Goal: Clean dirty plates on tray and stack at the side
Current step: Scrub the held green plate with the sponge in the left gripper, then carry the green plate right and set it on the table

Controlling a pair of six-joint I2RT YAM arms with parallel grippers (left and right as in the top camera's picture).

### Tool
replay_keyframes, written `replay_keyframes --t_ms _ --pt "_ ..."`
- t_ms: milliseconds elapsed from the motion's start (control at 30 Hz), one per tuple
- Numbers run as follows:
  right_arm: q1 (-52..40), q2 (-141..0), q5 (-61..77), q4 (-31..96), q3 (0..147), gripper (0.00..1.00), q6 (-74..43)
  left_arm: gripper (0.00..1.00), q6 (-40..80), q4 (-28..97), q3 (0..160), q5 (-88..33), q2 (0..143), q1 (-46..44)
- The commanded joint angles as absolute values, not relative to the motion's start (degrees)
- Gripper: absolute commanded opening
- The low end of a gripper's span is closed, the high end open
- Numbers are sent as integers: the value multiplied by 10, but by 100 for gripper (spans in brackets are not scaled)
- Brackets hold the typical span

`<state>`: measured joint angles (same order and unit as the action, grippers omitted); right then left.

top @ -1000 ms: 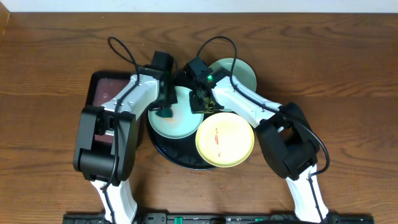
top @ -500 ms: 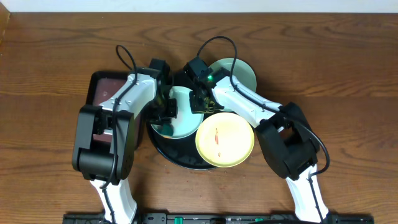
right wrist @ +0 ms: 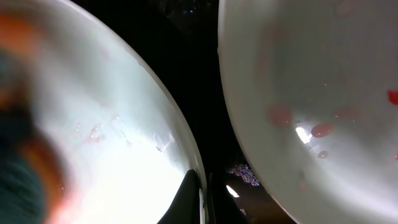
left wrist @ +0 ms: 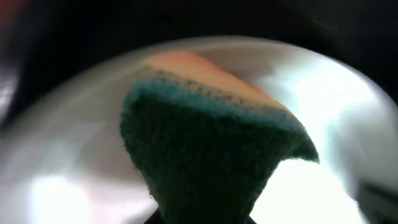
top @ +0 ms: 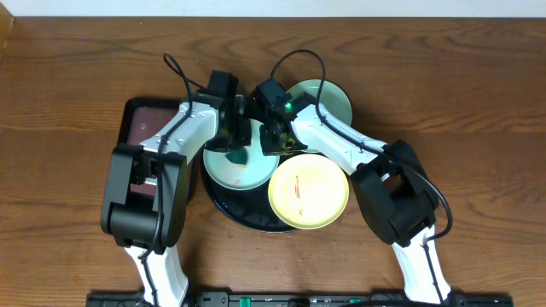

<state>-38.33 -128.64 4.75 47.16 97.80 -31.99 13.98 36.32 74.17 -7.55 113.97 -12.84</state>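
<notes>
Toward the desk's far edge, left gripper (top: pixel 234 143) clamps the sponge (left wrist: pixel 205 149) on the mint plate (top: pixel 229 173); right gripper (right wrist: pixel 200 194) pinches its rim. Scrub lightly.

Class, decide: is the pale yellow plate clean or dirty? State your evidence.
Dirty. The pale yellow plate shows a thin red smear near its centre in the overhead view.

Robot lab, wooden table (top: pixel 68 77), two robot arms (top: pixel 141 192)
</notes>
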Motion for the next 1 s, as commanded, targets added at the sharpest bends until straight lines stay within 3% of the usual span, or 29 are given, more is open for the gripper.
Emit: replay_keyframes --t_ms 0,267,467,667,967 --pt "-387 -1302 50 473 974 1 -312 8 218 408 738 144 1182 -117" --pt "-387 -1302 50 473 974 1 -312 8 218 558 870 157 1171 -116" --pt "-387 -1302 65 473 974 1 -300 7 210 641 955 84 1121 -97" --pt "-385 -1291 110 462 975 1 -247 8 191 667 964 77 1046 -41" --pt "-388 -1224 69 473 975 1 -205 8 170 681 956 86 1026 35"
